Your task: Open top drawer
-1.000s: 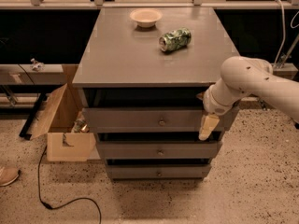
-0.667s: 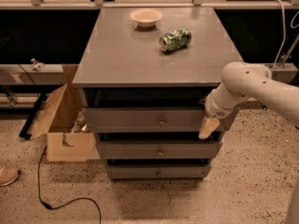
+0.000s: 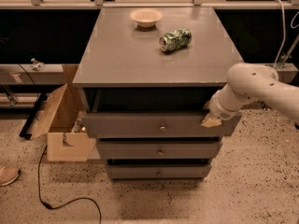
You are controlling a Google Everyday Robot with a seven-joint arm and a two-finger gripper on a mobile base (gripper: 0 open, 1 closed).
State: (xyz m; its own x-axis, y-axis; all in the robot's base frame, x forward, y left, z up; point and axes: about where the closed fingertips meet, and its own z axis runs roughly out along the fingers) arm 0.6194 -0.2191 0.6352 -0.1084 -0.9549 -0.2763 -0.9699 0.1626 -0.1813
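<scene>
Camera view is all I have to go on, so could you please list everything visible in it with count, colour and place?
Cabinet: one, grey, centre of view.
Top drawer: one, grey, just under the cabinet top, standing forward of the two below.
Middle drawer: one, grey, below it.
Bottom drawer: one, grey, lowest.
Bowl: one, cream, back of the cabinet top.
Can: one, green, on its side, right of the bowl.
Cardboard box: one, brown, floor left of the cabinet.
Cable: one, black, floor at lower left.
Shoe: one, pale, left edge.
Arm: one, white, from the right.
End effector: one, tan, at the top drawer's right end.
</scene>
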